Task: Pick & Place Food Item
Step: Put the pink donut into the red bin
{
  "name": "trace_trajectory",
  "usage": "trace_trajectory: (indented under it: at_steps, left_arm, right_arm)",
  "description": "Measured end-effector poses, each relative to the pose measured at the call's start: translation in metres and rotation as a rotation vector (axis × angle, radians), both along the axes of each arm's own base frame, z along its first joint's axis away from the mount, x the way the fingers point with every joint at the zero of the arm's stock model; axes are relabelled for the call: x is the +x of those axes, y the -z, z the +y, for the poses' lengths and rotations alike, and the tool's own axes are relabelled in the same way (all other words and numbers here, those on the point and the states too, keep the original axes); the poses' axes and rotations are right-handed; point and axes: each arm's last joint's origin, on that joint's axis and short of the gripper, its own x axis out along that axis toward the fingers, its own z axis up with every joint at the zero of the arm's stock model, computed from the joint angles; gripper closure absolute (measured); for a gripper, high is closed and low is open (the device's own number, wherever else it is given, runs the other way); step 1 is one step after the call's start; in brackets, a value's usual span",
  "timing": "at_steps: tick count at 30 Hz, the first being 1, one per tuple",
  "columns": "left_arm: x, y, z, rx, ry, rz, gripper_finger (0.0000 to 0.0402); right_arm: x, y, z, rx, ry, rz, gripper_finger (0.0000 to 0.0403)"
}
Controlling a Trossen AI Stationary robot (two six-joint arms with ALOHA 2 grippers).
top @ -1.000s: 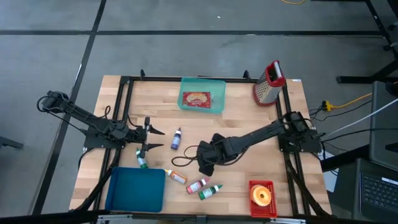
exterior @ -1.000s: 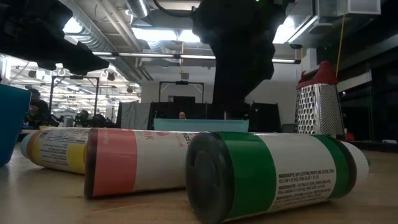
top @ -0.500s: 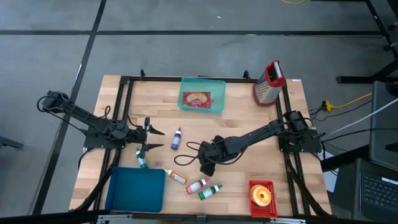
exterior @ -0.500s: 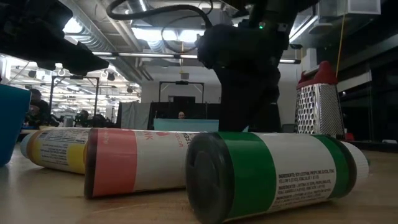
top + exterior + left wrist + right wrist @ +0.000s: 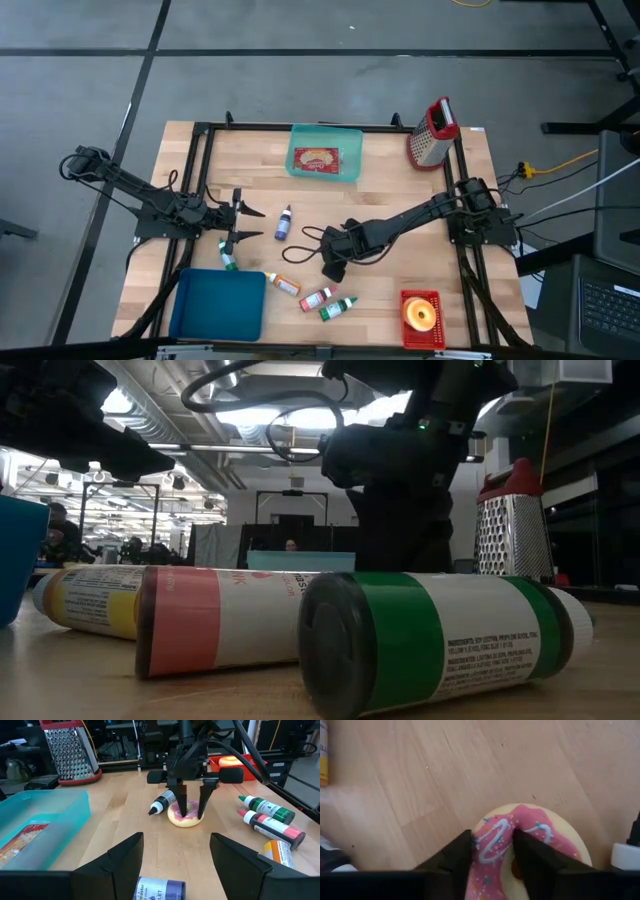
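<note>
A doughnut (image 5: 175, 820) with pink icing lies flat on the wooden table near its middle. My right gripper (image 5: 192, 812) stands over it, pointing steeply down, with its fingers closed on one side of the ring. In the high view that hand (image 5: 332, 262) covers the doughnut. My left gripper (image 5: 238, 215) waits open at the table's left, level, with nothing between its fingers (image 5: 125, 865). My right gripper pinches one side of the doughnut's ring (image 5: 492, 837) between its two fingers. One finger (image 5: 183, 806) goes down into the hole and the other (image 5: 202, 802) stands at the outer rim. The fingers come steeply from above. The doughnut lies flat on the table.
A black-capped bottle (image 5: 162, 802) lies right beside the doughnut. Several small bottles (image 5: 317, 298) lie toward the near edge, a purple one (image 5: 285, 222) nearer the left arm. A blue bin (image 5: 218, 305) sits near left, a teal tray (image 5: 325, 155) and a grater (image 5: 432, 133) at the far edge, a red basket (image 5: 421, 315) near right.
My right gripper has come down toward the table onto the doughnut, tipping a little steeper. The doughnut and the bottles lie where they were.
</note>
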Motion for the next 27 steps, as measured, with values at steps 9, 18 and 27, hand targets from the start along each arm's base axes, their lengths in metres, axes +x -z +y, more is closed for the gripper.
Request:
trace_trajectory:
  at_steps: [9, 18, 27]
  left_arm:
    - [0.000, 0.000, 0.000, 0.000, 0.001, 0.000, 0.0176]
    - [0.000, 0.000, 0.000, 0.000, 0.001, 0.000, 0.0176]
    - [0.000, 0.001, 0.000, 0.002, 0.002, 0.006, 0.0176]
  right_arm:
    - [0.000, 0.000, 0.000, -0.002, -0.007, 0.001, 0.0382]
    - [0.008, -0.030, 0.002, -0.005, -0.039, -0.093, 0.0392]
    - [0.010, -0.099, 0.028, -0.038, -0.062, -0.096, 0.0392]
